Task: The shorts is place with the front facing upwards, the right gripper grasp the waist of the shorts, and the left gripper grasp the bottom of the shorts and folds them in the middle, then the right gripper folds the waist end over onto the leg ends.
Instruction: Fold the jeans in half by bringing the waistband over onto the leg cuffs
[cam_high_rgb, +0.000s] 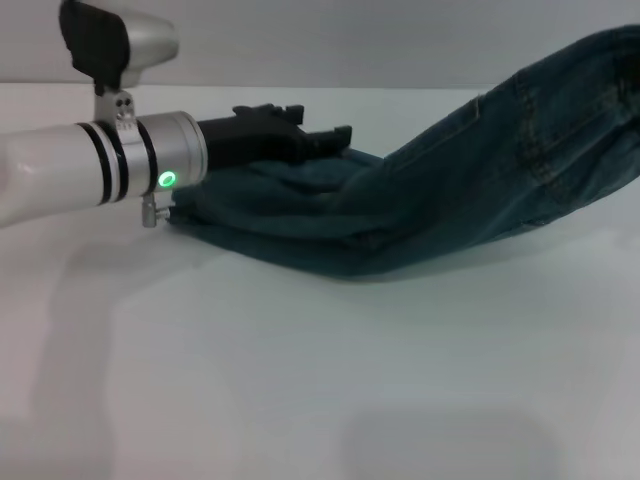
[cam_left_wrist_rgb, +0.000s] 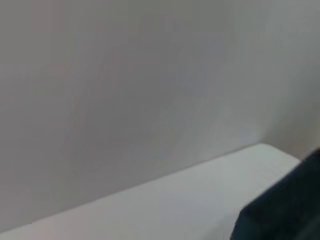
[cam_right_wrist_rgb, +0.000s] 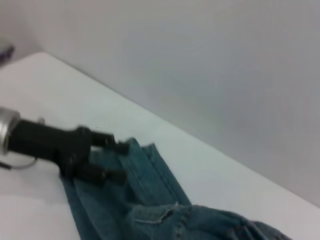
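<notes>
Left gripper (cam_high_rgb: 335, 140), seemingly parted, over shorts (cam_high_rgb: 450, 190).

White table (cam_high_rgb: 300, 380), smooth and matte, meeting a pale wall at its far edge, blue-green denim shorts (cam_high_rgb: 330, 225) lying bunched on it, their right side lifted off the surface

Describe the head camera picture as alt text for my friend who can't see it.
Blue-green denim shorts lie on a white table, their right side lifted off it toward the picture's edge. From the left, the left gripper on a silver-grey arm with a green light reaches to the cloth's low end.
</notes>
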